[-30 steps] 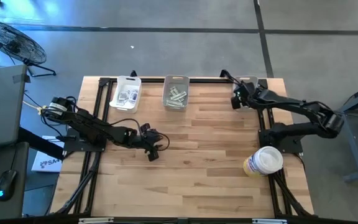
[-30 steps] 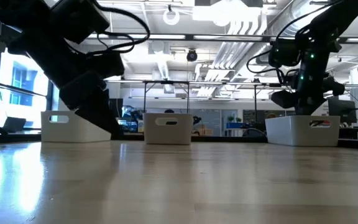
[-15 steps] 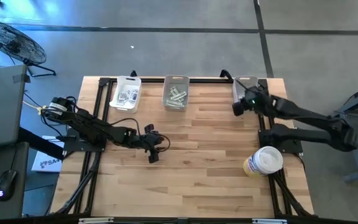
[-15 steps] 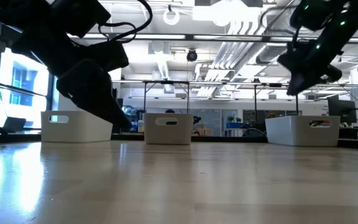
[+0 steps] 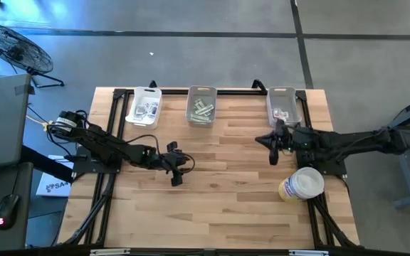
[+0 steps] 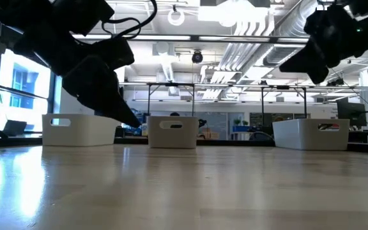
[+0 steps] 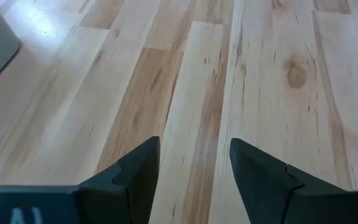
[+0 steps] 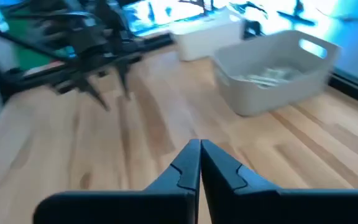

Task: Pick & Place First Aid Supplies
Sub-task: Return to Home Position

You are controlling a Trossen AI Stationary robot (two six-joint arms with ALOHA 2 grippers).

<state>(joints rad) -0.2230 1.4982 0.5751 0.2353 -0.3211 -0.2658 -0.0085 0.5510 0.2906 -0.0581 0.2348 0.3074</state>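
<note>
**Supplies in bins; homeward step**

Found small flat white paper packets (image 5: pixel 145 109) lying in the left clear rectangular plastic bin (image 5: pixel 146 90), long pale green paper strips (image 5: pixel 201 111) in the middle clear bin (image 5: pixel 201 89), and more white packets (image 5: pixel 282 112) in the right clear bin (image 5: pixel 284 89), all three ranged along the far edge of the pale wooden plank table (image 5: pixel 219 206). Saw no packet loose on the boards.

Judged the sorting done, or very nearly, and the step in hand a return to rest. Reckoned the next move asked only for folding both dark arms back, clear of the bins and of the big white-and-yellow round tub (image 5: pixel 302 185) standing near the right arm's base, with nothing to carry.

Noted the right gripper (image 5: pixel 263 139) above bare wood near the right clear bin, fingers (image 8: pixel 185 168) pressed together tip to tip, empty. Noted the left gripper (image 5: pixel 184 163) over the table's left-middle, well apart from the bins, fingers (image 7: pixel 135 171) parted a moderate way with only wood showing between, grasping nothing.
</note>
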